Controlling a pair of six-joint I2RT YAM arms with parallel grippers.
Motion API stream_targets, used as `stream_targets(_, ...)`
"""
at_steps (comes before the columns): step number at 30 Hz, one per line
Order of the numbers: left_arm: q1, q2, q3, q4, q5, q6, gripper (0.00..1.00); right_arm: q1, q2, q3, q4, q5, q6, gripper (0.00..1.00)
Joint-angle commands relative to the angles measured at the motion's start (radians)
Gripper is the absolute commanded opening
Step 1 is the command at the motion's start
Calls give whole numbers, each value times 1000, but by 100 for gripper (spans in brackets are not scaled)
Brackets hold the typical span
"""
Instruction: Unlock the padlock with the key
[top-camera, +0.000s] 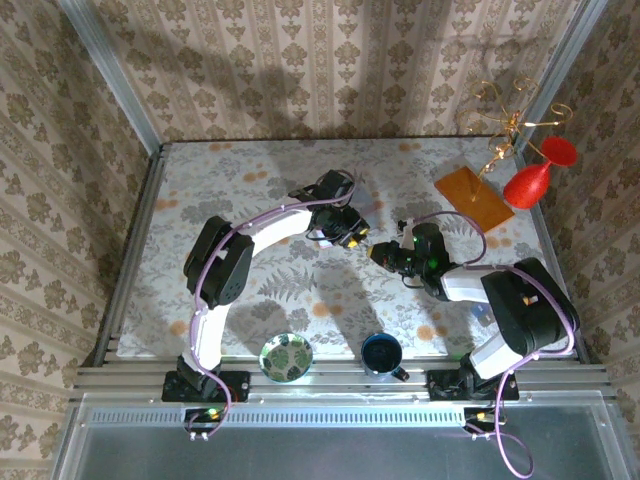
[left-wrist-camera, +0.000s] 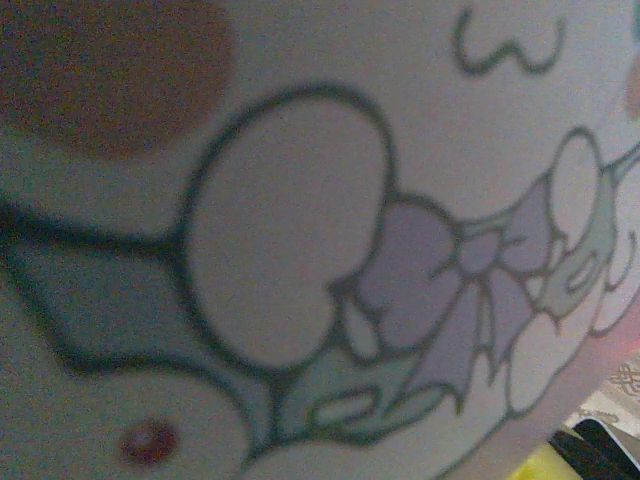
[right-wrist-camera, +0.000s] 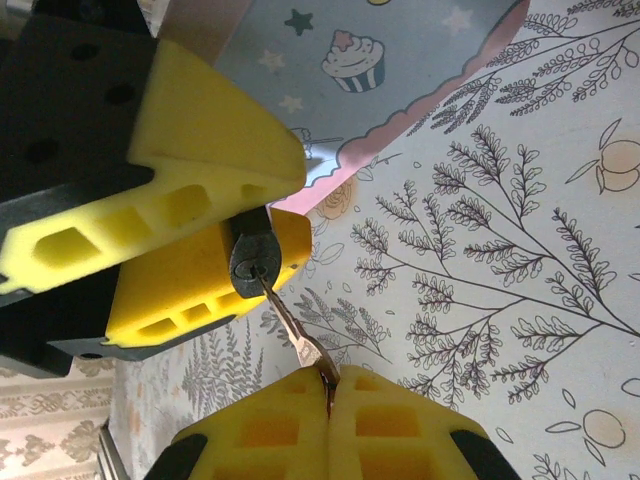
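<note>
The left end effector, clamped on the small dark squarish metal padlock, held it over the floral tabletop. The right end effector pinched the thin silver key, tip at the keyhole; an off-axis twist could bend it or slip the lock.

Counter covered in pale botanical-print cloth, extending on all sides of the left end effector and right end effector. Beige damask wallpaper rises beyond and to either side of them; aluminium posts mark the far corners. Soft shadows cross the wallpaper.
</note>
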Motion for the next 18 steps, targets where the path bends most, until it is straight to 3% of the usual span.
stream_targets(1, -27, 27, -28, -56, 128, -67, 0, -6, 33, 32, 100, 0, 56, 0)
stream_targets(7, -28, 27, -38, -59, 133, -57, 0, -22, 21, 35, 109, 0, 63, 0)
stream_targets(18, -27, 27, -43, -58, 143, -45, 0, -53, -13, 129, -75, -45, 38, 0)
